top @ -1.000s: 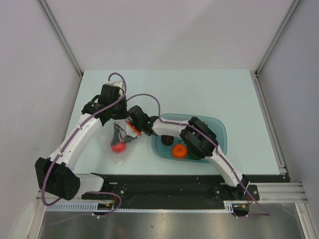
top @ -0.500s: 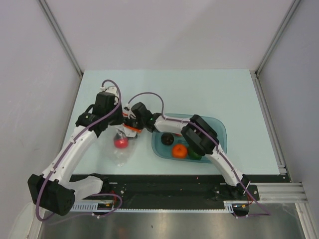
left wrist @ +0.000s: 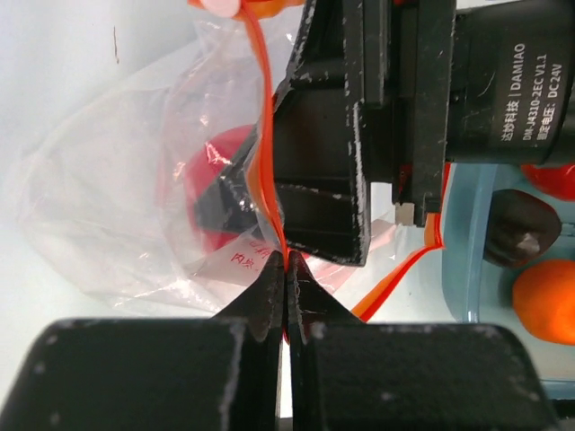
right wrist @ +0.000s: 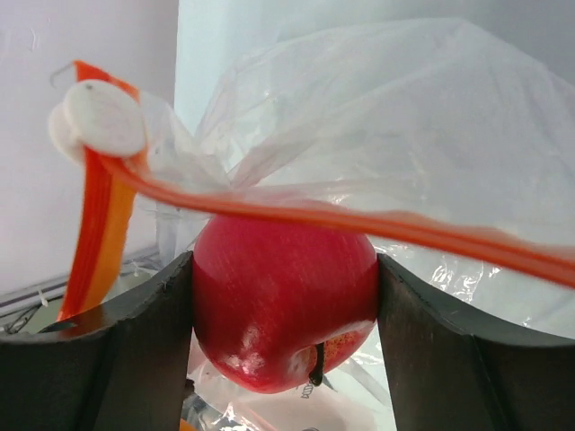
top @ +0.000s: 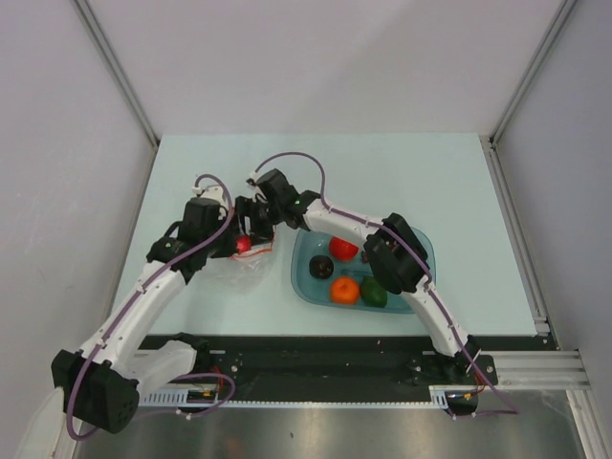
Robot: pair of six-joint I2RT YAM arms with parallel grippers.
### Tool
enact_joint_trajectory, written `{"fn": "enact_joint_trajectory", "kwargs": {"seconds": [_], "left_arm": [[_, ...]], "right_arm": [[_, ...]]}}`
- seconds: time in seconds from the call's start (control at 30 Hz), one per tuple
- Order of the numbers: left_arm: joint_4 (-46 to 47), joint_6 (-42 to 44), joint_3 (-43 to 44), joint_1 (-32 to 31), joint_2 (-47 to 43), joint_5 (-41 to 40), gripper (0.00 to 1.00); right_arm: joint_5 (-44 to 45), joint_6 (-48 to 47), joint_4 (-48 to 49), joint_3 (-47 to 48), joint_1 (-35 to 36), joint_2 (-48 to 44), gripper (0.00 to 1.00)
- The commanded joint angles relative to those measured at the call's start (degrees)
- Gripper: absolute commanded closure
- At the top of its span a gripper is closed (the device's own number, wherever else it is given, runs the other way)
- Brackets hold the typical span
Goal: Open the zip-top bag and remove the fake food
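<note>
The zip-top bag (top: 241,268) is clear crinkly plastic with an orange-red zip strip (left wrist: 266,135) and lies left of the tub. My left gripper (left wrist: 286,262) is shut on that strip at the bag's mouth. My right gripper (right wrist: 285,305) reaches into the mouth from the right. Its two fingers press both sides of a red apple (right wrist: 283,301), a piece of the fake food, also seen red (top: 243,245) from above. The strip (right wrist: 377,224) and its white slider (right wrist: 99,118) cross just above the apple. More fake food lies in the tub: a red fruit (top: 342,249), a dark one (top: 322,268), an orange (top: 345,289) and a green one (top: 374,293).
The teal translucent tub (top: 421,251) stands right of the bag, under my right arm. The pale table (top: 382,172) ends at grey walls at the back and sides, with a black rail (top: 316,359) along the near edge.
The bag and red apple have moved away from the near edge. My right gripper has gone into the bag's mouth and closed on the apple. The left arm shifted with the strip.
</note>
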Motion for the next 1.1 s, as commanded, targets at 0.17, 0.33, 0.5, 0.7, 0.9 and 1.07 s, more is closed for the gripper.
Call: {"fn": "enact_joint_trajectory", "kwargs": {"seconds": [0.17, 0.33, 0.5, 0.7, 0.9, 1.07], "left_arm": [[1.5, 0.0, 2.8, 0.0, 2.1, -4.1, 1.00], [0.9, 2.0, 2.9, 0.5, 2.2, -7.8, 1.00], [1.7, 4.5, 3.5, 1.3, 2.5, -8.3, 1.00], [5.1, 5.9, 1.7, 1.5, 0.7, -1.8, 1.00], [7.9, 2.7, -0.6, 1.4, -0.3, 4.6, 1.00], [10.0, 0.7, -0.1, 1.4, 1.8, 8.3, 1.00]], "right_arm": [[4.0, -2.6, -12.3, 4.8, -0.6, -6.3, 0.98], [1.2, -2.6, -24.0, 12.1, -2.1, -5.9, 1.00], [-3.9, -2.8, -19.5, 10.4, -2.8, -7.6, 1.00], [-6.4, 5.8, -6.7, 4.2, -5.1, -9.3, 1.00], [0.5, 15.8, -11.7, 11.8, -5.0, -5.2, 1.00], [0.2, 24.9, -4.2, 12.5, -3.5, -3.0, 1.00]]}}
